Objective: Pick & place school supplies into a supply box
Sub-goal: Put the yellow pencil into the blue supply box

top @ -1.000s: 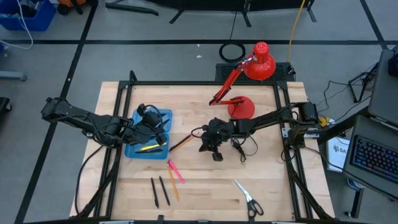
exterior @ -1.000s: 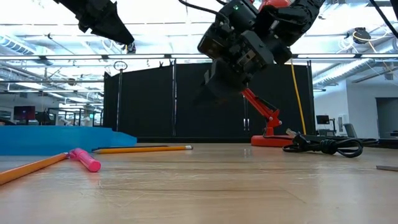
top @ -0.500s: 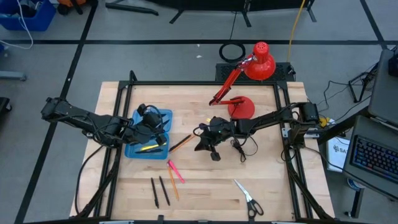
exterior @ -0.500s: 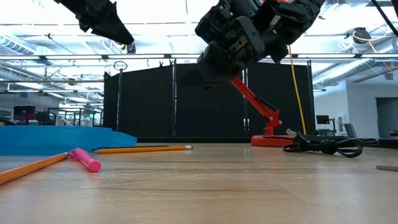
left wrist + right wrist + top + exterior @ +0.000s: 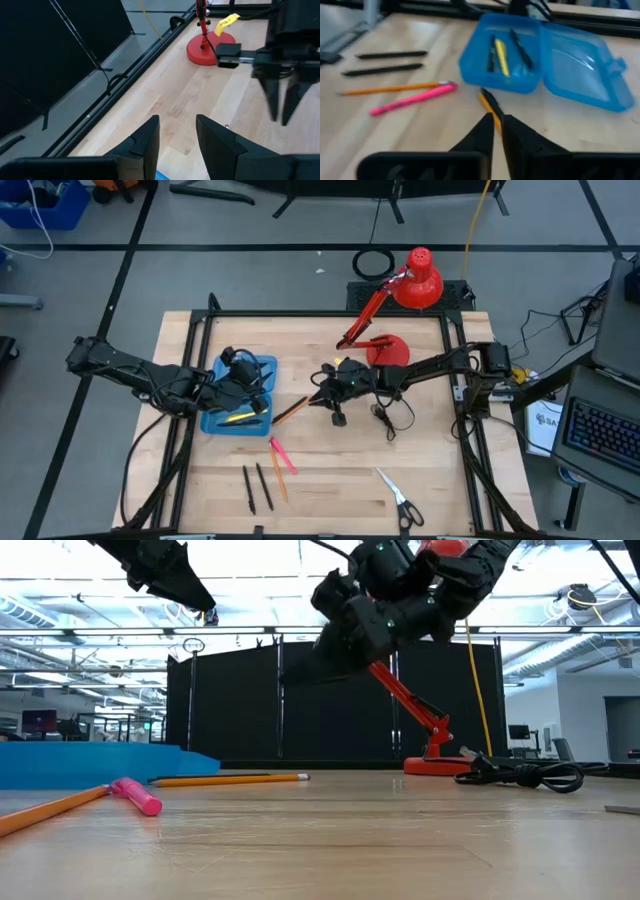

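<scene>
1 orange pencil (image 5: 489,106) lies beside the supply box (image 5: 507,75). Right gripper (image 5: 496,131), nearly closed and empty, aims at it; next, widen, descend, grasp.

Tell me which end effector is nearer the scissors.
Right. The right end effector hangs mid-table, up-left of the scissors; the left end effector sits farther left, over the supply box.

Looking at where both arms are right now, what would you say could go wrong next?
The right gripper aims at the orange pencil lying close against the supply box; its fingers could nudge the box or roll the pencil. The left gripper hovers over that box, so the arms might crowd each other. The black cable trails near the right arm.
</scene>
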Controlling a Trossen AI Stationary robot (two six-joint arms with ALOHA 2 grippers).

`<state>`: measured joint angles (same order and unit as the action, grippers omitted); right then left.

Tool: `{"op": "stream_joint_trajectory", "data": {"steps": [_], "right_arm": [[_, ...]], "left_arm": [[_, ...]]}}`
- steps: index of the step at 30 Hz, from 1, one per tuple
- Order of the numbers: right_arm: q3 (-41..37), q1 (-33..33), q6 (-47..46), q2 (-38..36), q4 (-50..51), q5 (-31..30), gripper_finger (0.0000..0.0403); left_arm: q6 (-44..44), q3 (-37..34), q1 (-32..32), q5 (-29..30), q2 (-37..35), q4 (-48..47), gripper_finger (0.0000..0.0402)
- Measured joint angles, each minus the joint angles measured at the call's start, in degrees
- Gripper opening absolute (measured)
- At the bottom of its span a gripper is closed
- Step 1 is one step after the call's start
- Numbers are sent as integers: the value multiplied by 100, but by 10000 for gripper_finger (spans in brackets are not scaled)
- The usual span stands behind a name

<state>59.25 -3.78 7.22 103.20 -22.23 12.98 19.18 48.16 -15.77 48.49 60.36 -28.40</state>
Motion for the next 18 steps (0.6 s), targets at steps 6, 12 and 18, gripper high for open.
{"op": "stream_joint_trajectory", "data": {"steps": [6,12,18], "right_arm": [[3,-153,-195,143,-115,-84,124],[4,-217,-77,455,-176,377,187],[-5,-215,-48,584,-150,365,194]], "left_arm": [[-43,0,0,2,0,1,134],[-94,0,0,5,0,44,134],[-98,0,0,-42,2,46,134]]}}
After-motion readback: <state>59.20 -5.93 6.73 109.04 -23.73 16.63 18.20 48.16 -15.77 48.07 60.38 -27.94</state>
